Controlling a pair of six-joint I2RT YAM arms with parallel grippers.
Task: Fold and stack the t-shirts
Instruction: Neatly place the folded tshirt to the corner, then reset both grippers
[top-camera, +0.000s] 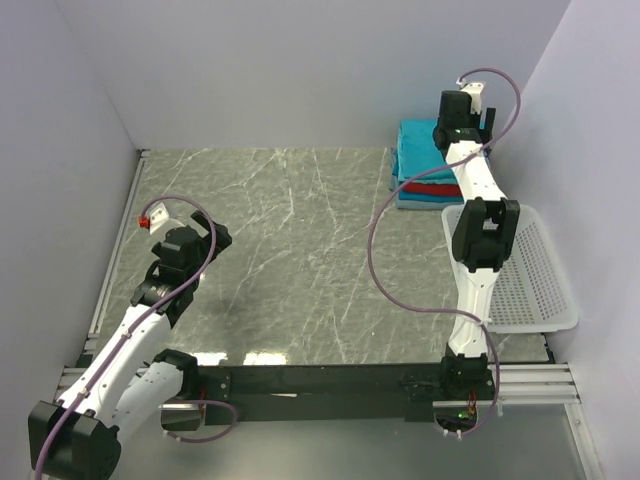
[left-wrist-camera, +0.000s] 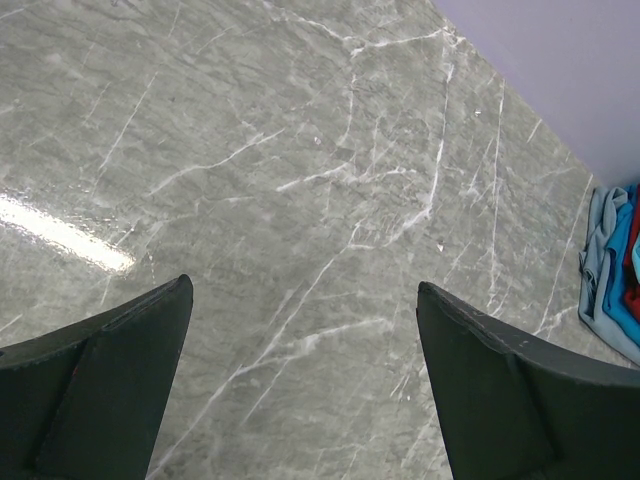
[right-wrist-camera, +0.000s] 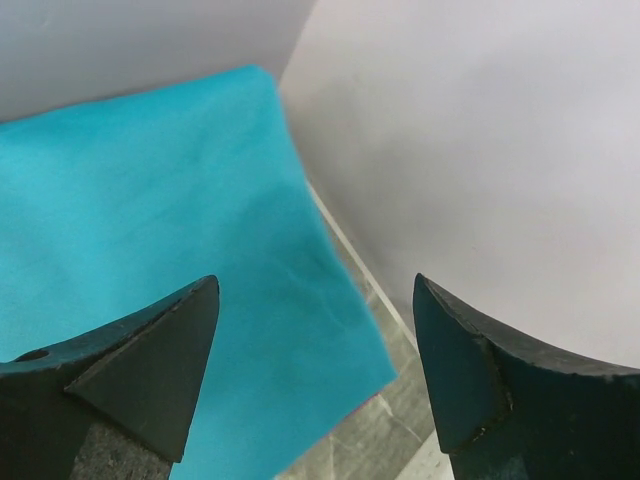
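Observation:
The t-shirts (top-camera: 420, 165) lie folded in a stack at the table's back right corner, teal on top with a red layer and a pale blue one below. My right gripper (top-camera: 470, 110) hovers over the stack's far right corner, open, nothing between its fingers; the right wrist view shows the flat teal top shirt (right-wrist-camera: 150, 220) under the jaws (right-wrist-camera: 315, 330). My left gripper (top-camera: 195, 240) is open over bare marble at the left, and in the left wrist view (left-wrist-camera: 300, 340) the stack's edge (left-wrist-camera: 615, 270) shows far right.
A white lattice basket (top-camera: 530, 290) stands at the right edge, in front of the stack. Purple walls close in behind and beside the right gripper (right-wrist-camera: 480, 150). A metal rail (top-camera: 115, 240) runs along the table's left edge. Purple cables loop off both arms.

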